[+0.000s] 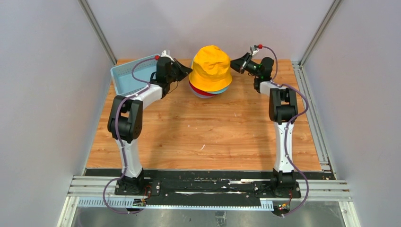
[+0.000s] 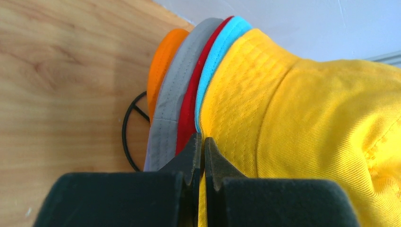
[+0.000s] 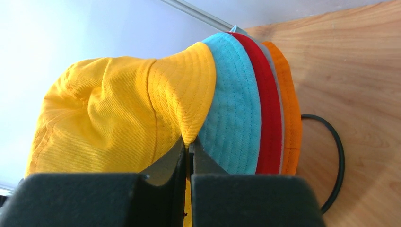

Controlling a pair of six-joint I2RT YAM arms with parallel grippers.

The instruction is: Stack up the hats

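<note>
Yellow hat point(image 1: 210, 66) sits topmost on a pile of bucket hats at the far middle of the wooden surface point(image 1: 198, 137). The pile is carried on a black wire stand point(image 3: 338, 151), whose base ring shows under the brims. Brims below it, in order downward: teal hat point(image 3: 234, 109), red hat point(image 3: 267, 109), grey hat point(image 2: 177, 94), orange hat point(image 2: 163, 61). That makes 5 hats counted; anything beneath the orange one cannot be made out. Left end effector point(image 2: 202, 142) is clenched on the yellow brim at the pile's left side, with yellow cloth showing between its fingers. Right end effector point(image 3: 187, 144) is clenched on the same brim at the opposite side, the brim edge caught between its fingers. A light blue perforated basket point(image 1: 130, 75) lies behind the left arm, apart from the pile. Judgement: the yellow hat looks pulled down over the others, so the stacking seems nearly done, with only the release of both pinches left. Handling, also judged: plain woven cloth, light and limp, and the crown creases and sags where nothing fills it. The stitched brim is the firmest part and the best place to take hold, at 2 opposite points so the hat opens evenly. The fabric grips its neighbours, so an uneven pull could drag the lower brims askew or rock the light wire stand.
</note>
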